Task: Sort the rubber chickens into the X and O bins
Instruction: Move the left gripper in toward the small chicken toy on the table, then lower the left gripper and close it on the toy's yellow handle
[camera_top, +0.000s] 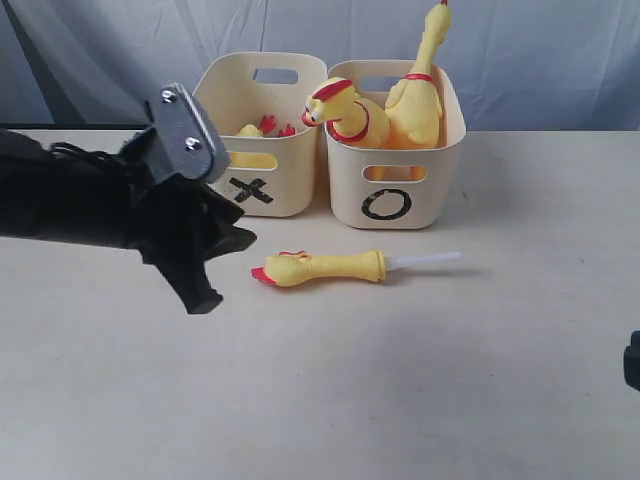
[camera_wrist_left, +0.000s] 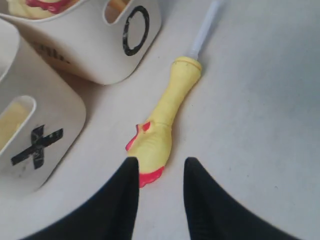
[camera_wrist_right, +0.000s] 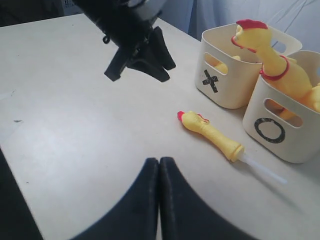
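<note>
A small slim rubber chicken (camera_top: 325, 267) with a whitish tube end lies on the table in front of the bins. My left gripper (camera_wrist_left: 160, 165) hovers just beyond its red beak end (camera_wrist_left: 150, 177), open, with nothing between the fingers. In the exterior view the left gripper (camera_top: 203, 290) hangs to the left of that chicken. The O bin (camera_top: 440, 190) holds two large yellow chickens (camera_top: 345, 112) (camera_top: 420, 90). The X bin (camera_top: 290, 180) holds one chicken (camera_top: 262, 128), mostly hidden. My right gripper (camera_wrist_right: 159, 161) is shut and empty, well away from the small chicken (camera_wrist_right: 210, 131).
The two cream bins stand side by side at the back of the pale table, against a grey cloth backdrop (camera_top: 560, 50). The left arm's black body (camera_top: 70, 195) reaches in from the left. A bit of the right arm (camera_top: 632, 360) shows at the right edge.
</note>
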